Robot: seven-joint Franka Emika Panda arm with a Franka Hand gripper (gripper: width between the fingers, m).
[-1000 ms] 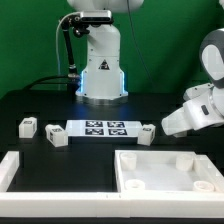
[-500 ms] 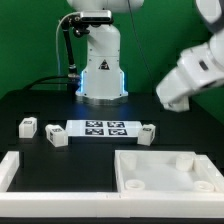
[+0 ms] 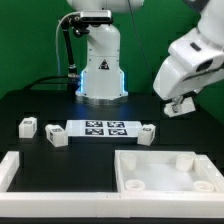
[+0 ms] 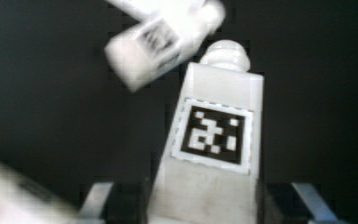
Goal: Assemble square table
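Note:
The white square tabletop point(image 3: 150, 157), with a raised rim, lies at the front on the exterior view's right. Three small white tagged legs lie on the black table: one point(image 3: 28, 125), a second point(image 3: 55, 137) and a third point(image 3: 147, 133). My gripper point(image 3: 178, 107) hangs in the air at the exterior view's right, above the table, shut on a fourth white leg. In the wrist view this leg point(image 4: 215, 130) shows its tag and a peg at its far end, between my fingers point(image 4: 105, 198). My gripper point(image 4: 206, 196) holds its near end. Another leg point(image 4: 158, 40) shows blurred beyond it.
The marker board point(image 3: 103, 128) lies flat mid-table between the loose legs. A white L-shaped rail point(image 3: 12, 170) runs along the front at the exterior view's left. The robot base point(image 3: 100, 75) stands at the back centre.
My gripper has risen from low over the table at the exterior view's right to a higher spot, and has turned, carrying the leg up with it.

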